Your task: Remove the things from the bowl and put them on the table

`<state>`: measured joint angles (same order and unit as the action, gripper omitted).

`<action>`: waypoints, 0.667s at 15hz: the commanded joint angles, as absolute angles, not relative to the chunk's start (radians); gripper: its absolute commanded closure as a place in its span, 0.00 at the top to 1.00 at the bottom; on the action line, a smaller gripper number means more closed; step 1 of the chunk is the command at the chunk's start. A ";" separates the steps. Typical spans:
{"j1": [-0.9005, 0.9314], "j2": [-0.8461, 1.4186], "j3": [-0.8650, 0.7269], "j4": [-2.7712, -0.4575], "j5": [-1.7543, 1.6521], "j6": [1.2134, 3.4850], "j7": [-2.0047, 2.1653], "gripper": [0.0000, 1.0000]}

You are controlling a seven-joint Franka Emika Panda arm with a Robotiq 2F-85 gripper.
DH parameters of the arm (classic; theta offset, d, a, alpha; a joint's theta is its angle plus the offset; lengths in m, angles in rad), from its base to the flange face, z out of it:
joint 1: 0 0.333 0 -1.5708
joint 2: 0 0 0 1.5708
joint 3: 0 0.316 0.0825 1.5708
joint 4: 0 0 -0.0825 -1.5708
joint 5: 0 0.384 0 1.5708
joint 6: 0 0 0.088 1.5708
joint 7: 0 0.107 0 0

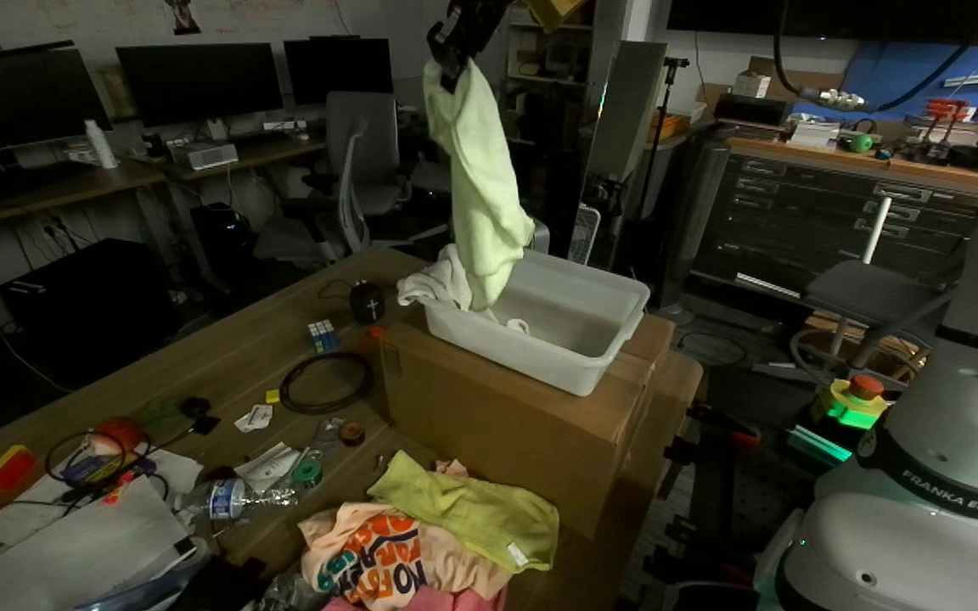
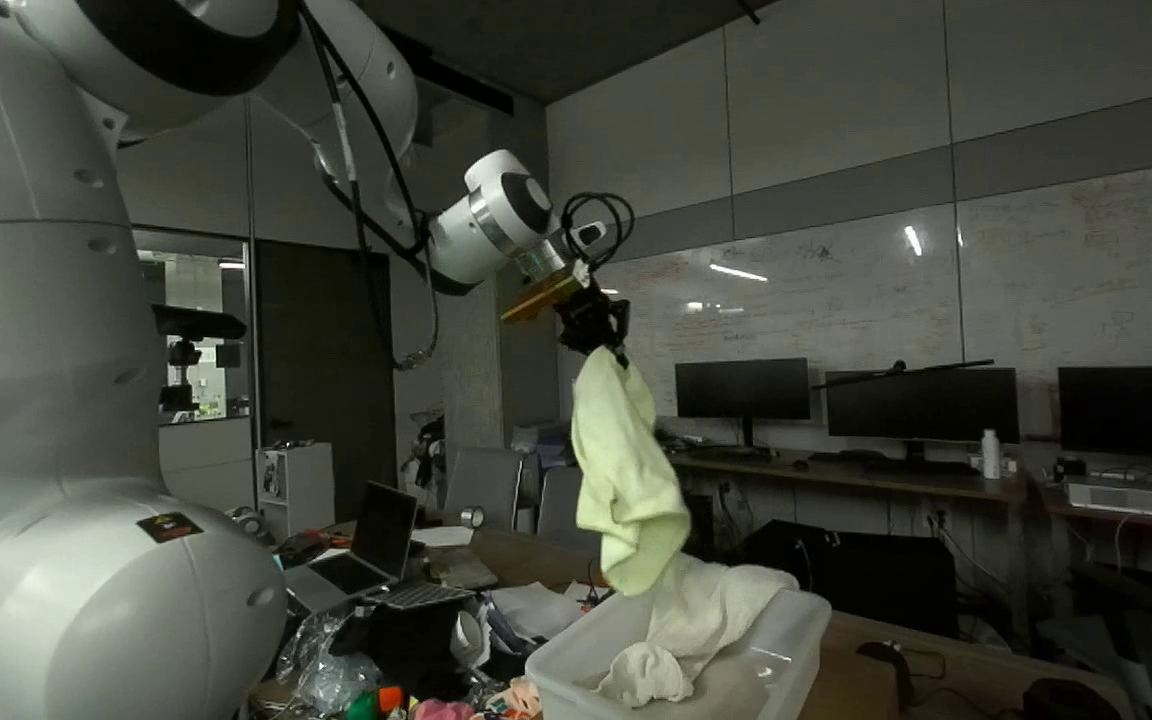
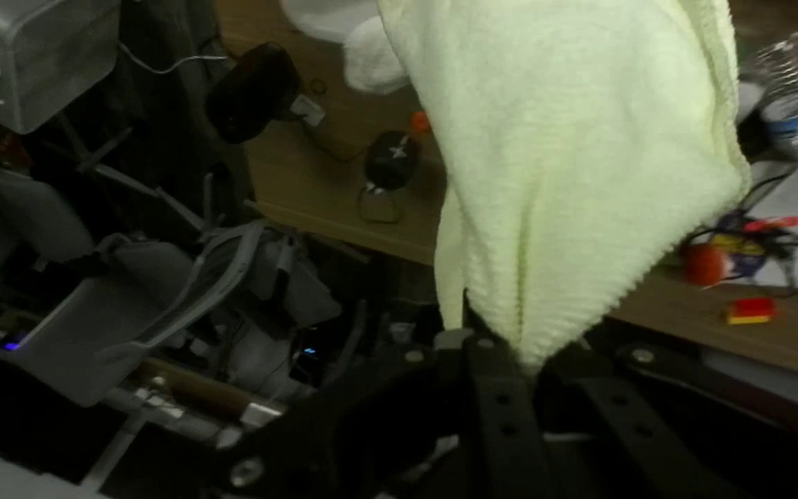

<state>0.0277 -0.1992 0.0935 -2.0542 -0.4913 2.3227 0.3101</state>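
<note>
A pale green cloth (image 1: 485, 170) hangs full length from my gripper (image 1: 452, 68), which is shut on its upper end, high over the left side of the bowl. In the wrist view the cloth (image 3: 565, 138) spreads out from between the fingertips. The bowl (image 1: 523, 350), a white tub, stands on a cardboard box. A white cloth (image 2: 706, 610) lies partly inside it and drapes over its rim. On the table (image 1: 226, 365), in front of the box, lie a yellow cloth (image 1: 472, 505), a pale cloth with orange print (image 1: 404, 552) and a pink cloth (image 1: 455, 601).
The cardboard box (image 1: 497, 433) lifts the bowl above the tabletop. Near it are a puzzle cube (image 1: 323, 336), a round black object (image 1: 367, 302) and a coiled black cable. A bottle (image 1: 226, 499), papers (image 1: 98, 539) and a laptop (image 2: 381, 530) clutter the table.
</note>
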 commanded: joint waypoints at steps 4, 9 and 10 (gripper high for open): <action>0.140 -0.080 0.127 -1.920 -0.060 2.228 0.044 0.01; 0.147 -0.001 0.140 -1.847 -0.046 2.048 -0.059 0.36; 0.148 0.008 0.142 -1.839 -0.067 2.022 -0.071 0.44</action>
<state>0.1466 -0.0394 0.1349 -1.9111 -0.0230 2.1082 -0.0285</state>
